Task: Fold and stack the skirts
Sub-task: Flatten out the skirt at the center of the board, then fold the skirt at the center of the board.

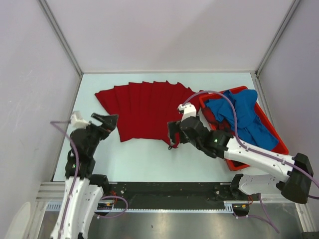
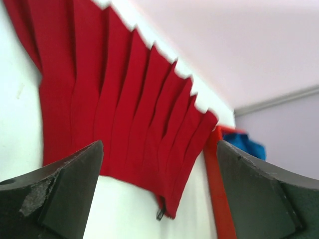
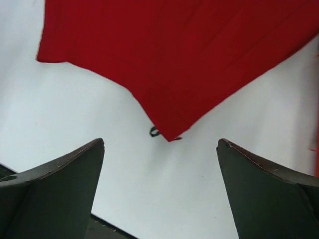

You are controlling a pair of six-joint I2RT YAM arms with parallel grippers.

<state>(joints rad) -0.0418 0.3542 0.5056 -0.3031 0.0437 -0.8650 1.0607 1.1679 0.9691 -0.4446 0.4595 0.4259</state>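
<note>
Spread skirt (image 1: 147,112) lying flat at bench (image 1: 149,164) centre, wider edge pointing toward 12 o'clock. Tray (image 1: 282,145) sitting just beside it at 3 o'clock. Bunched skirt (image 1: 246,117) lying in tray, overlapping far rim. Left jaws hanging at spread skirt's 8 o'clock corner. Right jaws hanging over its 4 o'clock corner, left of tray.

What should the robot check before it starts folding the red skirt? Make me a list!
1. Red skirt lies spread flat on the table: ok.
2. Left jaws open, holding nothing: ok.
3. Right jaws open, holding nothing: ok.
4. Blue skirt sits in the red tray, out of the way: ok.
5. Red skirt's edge clear of the tray: cannot tell.
6. Red skirt not folded yet: ok.
</note>
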